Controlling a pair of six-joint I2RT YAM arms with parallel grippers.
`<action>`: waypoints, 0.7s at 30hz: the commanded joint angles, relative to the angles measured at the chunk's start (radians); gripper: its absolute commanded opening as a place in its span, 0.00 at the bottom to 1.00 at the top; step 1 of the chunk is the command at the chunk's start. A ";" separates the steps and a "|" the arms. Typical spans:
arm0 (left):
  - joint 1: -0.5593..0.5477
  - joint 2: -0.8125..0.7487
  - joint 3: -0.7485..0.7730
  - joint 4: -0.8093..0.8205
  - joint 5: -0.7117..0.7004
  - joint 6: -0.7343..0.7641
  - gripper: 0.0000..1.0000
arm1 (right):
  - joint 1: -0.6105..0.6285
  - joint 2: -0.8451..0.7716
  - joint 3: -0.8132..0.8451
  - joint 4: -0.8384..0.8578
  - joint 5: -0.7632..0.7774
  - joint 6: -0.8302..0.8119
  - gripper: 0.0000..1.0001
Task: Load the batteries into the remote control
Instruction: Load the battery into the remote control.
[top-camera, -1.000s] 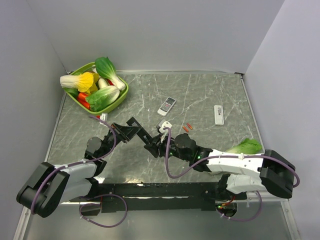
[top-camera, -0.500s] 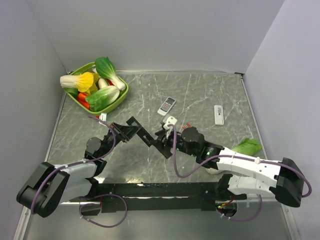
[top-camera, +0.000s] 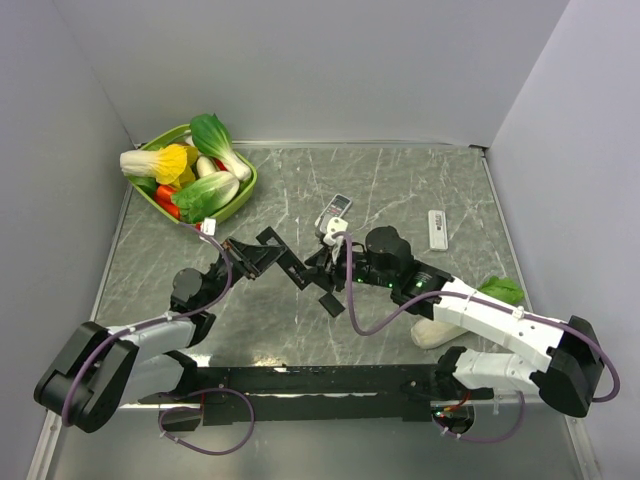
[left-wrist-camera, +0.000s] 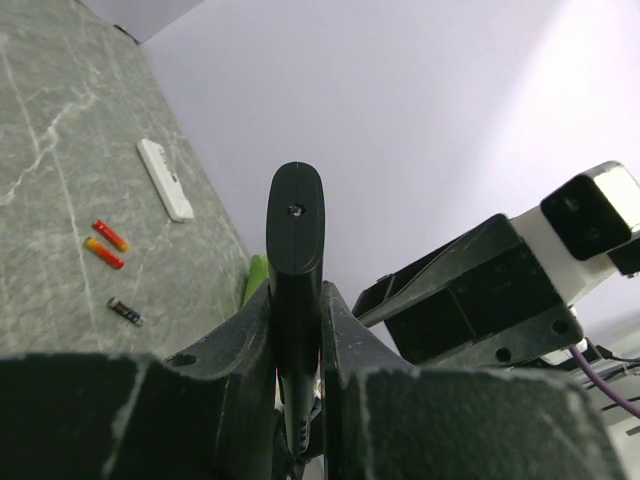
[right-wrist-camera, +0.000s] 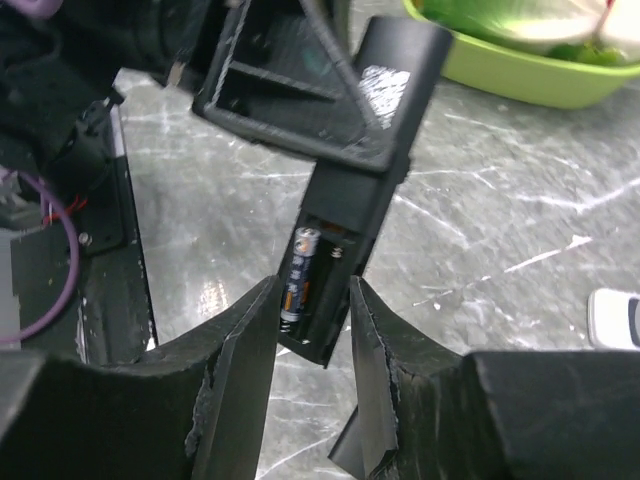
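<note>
The left gripper (left-wrist-camera: 296, 335) holds the black remote (left-wrist-camera: 296, 230) above the table (top-camera: 400, 190), its jaws pressed onto the remote's front and back faces. Seen from the right wrist, the remote's back is open and one dark battery (right-wrist-camera: 300, 268) with an orange band lies in the left slot of the compartment. The slot beside it shows only its spring.

The right gripper (right-wrist-camera: 312, 310) has its jaws apart, one on each side of the remote's compartment end. Whether they press on the casing cannot be told.

Three more batteries lie on the table on the right – two orange-red batteries (left-wrist-camera: 110, 235) side by side, and a dark loose battery (left-wrist-camera: 125, 311) near them. A white remote (left-wrist-camera: 165, 180) lies beyond them.

Since a second ago the right arm has swung forward and slightly to the right, so its wrist now hides the orange-red pair in the top view, and its gripper stands just in front of the silver remote (top-camera: 338, 205). The left gripper has moved a little farther from the base, the black remote with it. The green basket of vegetables (top-camera: 245, 185) and the bok choy (top-camera: 503, 290) by the right arm lie as they did.
</note>
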 joint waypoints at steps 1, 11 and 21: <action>-0.003 -0.009 0.053 0.199 0.040 -0.023 0.02 | -0.002 -0.014 0.038 0.027 -0.068 -0.088 0.44; -0.002 -0.090 0.104 -0.023 0.083 0.027 0.02 | -0.031 -0.077 0.046 0.024 -0.191 -0.303 0.52; -0.002 -0.110 0.182 -0.241 0.159 0.086 0.02 | -0.044 -0.102 0.041 0.023 -0.350 -0.509 0.53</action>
